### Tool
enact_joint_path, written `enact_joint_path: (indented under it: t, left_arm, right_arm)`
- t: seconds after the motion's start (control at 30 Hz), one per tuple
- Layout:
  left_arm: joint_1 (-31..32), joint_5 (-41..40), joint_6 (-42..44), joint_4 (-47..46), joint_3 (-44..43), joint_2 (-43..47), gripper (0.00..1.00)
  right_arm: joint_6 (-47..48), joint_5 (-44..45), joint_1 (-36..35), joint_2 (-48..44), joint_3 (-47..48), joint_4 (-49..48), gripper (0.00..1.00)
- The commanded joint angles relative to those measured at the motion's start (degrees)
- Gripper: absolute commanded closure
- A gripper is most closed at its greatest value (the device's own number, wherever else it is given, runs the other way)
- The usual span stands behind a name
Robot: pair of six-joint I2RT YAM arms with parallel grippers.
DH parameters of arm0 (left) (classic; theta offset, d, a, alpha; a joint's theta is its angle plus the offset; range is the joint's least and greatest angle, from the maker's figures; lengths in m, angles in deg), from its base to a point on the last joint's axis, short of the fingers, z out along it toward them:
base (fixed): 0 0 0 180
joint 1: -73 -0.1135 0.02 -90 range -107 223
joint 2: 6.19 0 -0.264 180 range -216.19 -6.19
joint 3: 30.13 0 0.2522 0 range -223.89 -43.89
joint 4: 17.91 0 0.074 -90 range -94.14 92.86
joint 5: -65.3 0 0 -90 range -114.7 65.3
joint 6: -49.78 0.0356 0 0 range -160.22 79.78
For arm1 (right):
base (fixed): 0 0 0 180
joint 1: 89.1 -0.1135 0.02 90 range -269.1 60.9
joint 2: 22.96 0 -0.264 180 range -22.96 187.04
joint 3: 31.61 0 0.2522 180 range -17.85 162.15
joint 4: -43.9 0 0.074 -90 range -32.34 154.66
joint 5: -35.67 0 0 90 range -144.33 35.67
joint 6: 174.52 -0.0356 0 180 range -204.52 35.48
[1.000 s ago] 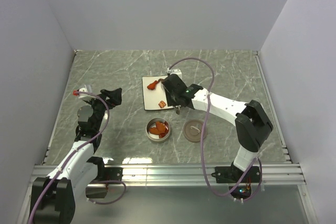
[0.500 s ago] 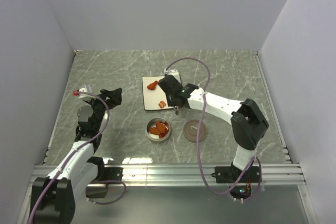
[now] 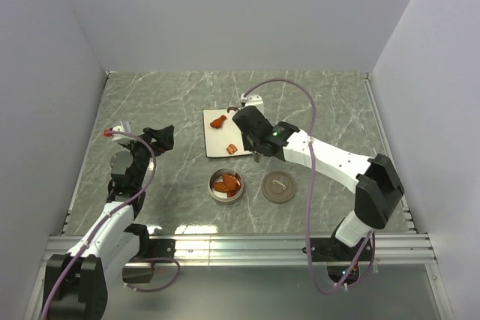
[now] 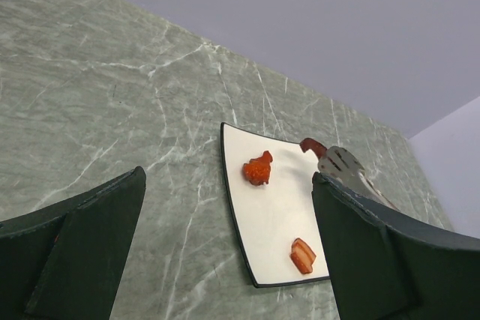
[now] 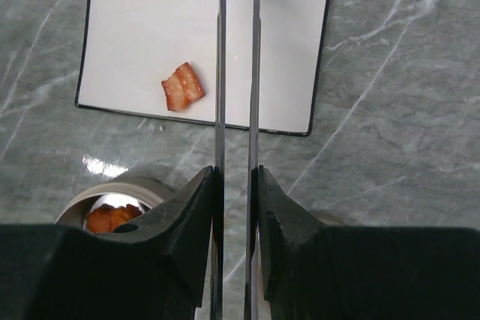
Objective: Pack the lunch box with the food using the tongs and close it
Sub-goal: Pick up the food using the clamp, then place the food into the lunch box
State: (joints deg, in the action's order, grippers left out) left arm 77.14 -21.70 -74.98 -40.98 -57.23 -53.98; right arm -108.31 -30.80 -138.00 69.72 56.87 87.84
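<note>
My right gripper (image 3: 245,121) (image 5: 236,177) is shut on the tongs (image 5: 223,50), whose two thin arms run nearly parallel out over the white plate (image 3: 214,140). In the left wrist view the tongs' tips (image 4: 342,164) pinch a dark red piece of food (image 4: 311,146) at the plate's far edge. An orange piece (image 3: 218,121) (image 4: 257,169) and a striped piece (image 3: 232,148) (image 5: 183,86) lie on the plate. The lunch box (image 3: 226,186) stands open in front of the plate with orange food inside. My left gripper (image 3: 160,135) (image 4: 227,185) is open and holds nothing, left of the plate.
The brown round lid (image 3: 278,186) with its small handle lies flat just right of the tin. Grey walls enclose the marble table on three sides. A purple cable (image 3: 296,95) loops above the right arm.
The right gripper's jaws have squeezed the tongs narrower. The right arm's elbow has swung out to the right. The left arm has not moved.
</note>
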Motion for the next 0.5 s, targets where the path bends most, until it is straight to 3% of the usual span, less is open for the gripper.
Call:
enact_joint_path:
  t: [0.0, 0.47]
  left_arm:
    - [-0.27, 0.6, -0.39, -2.01, 0.34, 0.68, 0.01]
    - [-0.36, 1.04, -0.48, -1.74, 0.07, 0.51, 0.01]
  right_arm:
    - [-0.47, 1.0, -1.02, -4.78, -1.76, -0.99, 0.81]
    - [-7.32, 1.96, -17.0, -27.1, -15.74, 7.53, 0.81]
